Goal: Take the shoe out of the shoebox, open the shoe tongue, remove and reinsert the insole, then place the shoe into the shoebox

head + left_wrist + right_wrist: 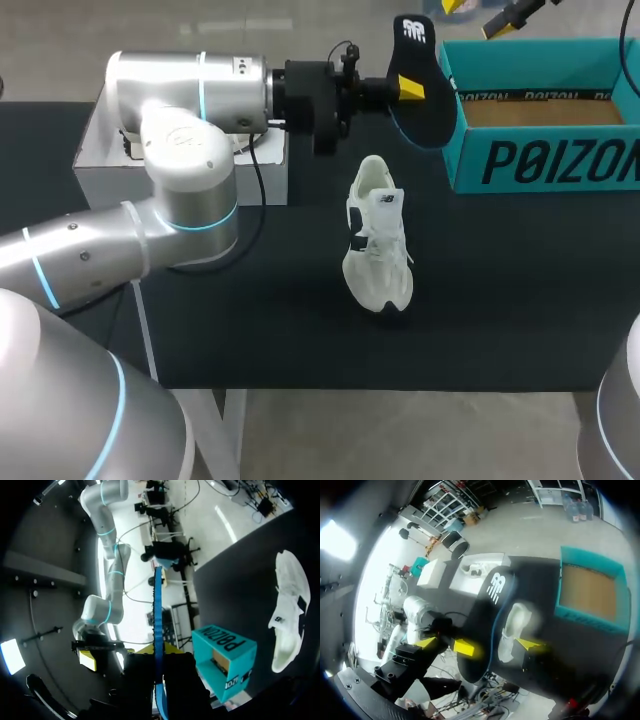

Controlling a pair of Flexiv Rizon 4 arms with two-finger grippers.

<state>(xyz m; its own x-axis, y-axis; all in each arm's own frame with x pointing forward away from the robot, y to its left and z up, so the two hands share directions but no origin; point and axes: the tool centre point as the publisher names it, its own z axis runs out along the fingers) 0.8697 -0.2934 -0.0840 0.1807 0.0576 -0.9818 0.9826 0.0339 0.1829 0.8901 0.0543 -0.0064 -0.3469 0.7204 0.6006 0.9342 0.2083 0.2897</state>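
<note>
My left gripper (410,88) is shut on the black insole (422,95) and holds it on edge in the air, just left of the teal shoebox (545,160). In the left wrist view the insole (158,615) is a thin blue-edged strip rising from between that gripper's (159,655) fingers. The white shoe (378,240) lies on the black table (500,310), below the insole; the shoe (287,615) is also in the left wrist view. My right gripper (485,12) stands open, high behind the shoebox, near the insole's upper end. Its own view shows that gripper (492,645) wide open, with the insole (492,595) ahead.
The shoebox (590,590) is open, its brown inside bare. A white box (180,160) stands at the table's back left, under my left arm. The table's front edge runs just below the shoe.
</note>
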